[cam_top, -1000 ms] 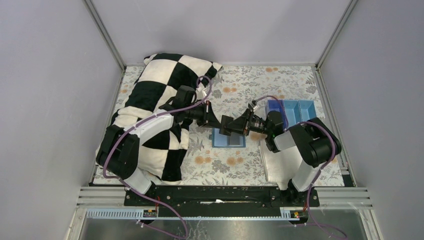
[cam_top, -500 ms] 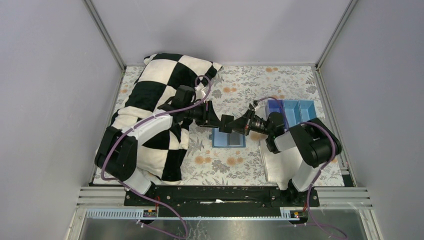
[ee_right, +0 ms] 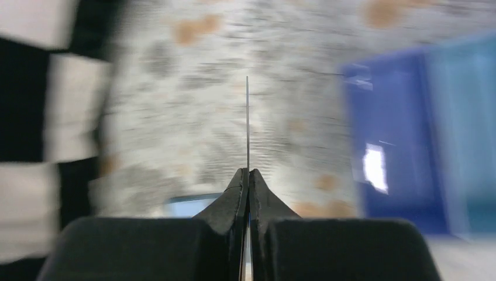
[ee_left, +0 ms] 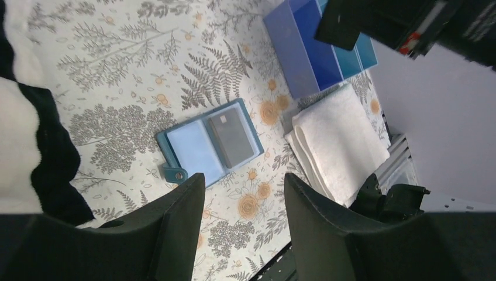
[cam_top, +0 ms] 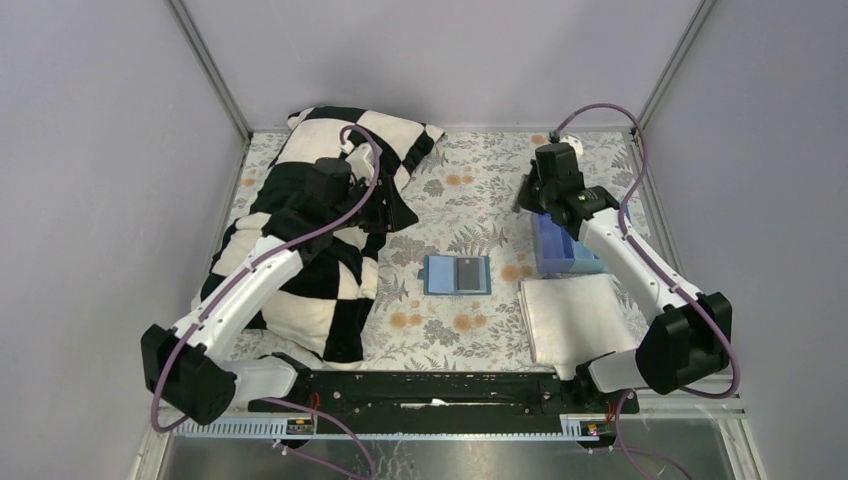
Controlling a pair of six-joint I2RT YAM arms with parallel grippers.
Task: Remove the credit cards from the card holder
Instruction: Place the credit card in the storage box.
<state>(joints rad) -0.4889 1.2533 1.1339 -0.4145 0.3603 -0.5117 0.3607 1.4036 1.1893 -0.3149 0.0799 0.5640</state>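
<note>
The light-blue card holder (cam_top: 443, 274) (ee_left: 193, 149) lies open on the floral cloth, with one grey credit card (cam_top: 468, 274) (ee_left: 234, 137) in its right pocket. My left gripper (cam_top: 397, 214) (ee_left: 244, 178) hangs open and empty to the holder's upper left, beside the checkered cloth. Off to the upper right, my right gripper (cam_top: 527, 203) (ee_right: 248, 171) is shut on another credit card (ee_right: 247, 123) (ee_left: 342, 24), seen edge-on in the blurred right wrist view, above the blue tray's left end.
A bright blue tray with compartments (cam_top: 575, 260) (ee_left: 310, 55) stands at the right. A folded white towel (cam_top: 570, 315) (ee_left: 342, 137) lies in front of it. A black-and-white checkered cloth (cam_top: 310, 250) covers the left side. Grey walls enclose the table.
Both grippers left their meeting point above the holder. The left one opened and drew back left. The right one closed on a card and swung it up toward the tray.
</note>
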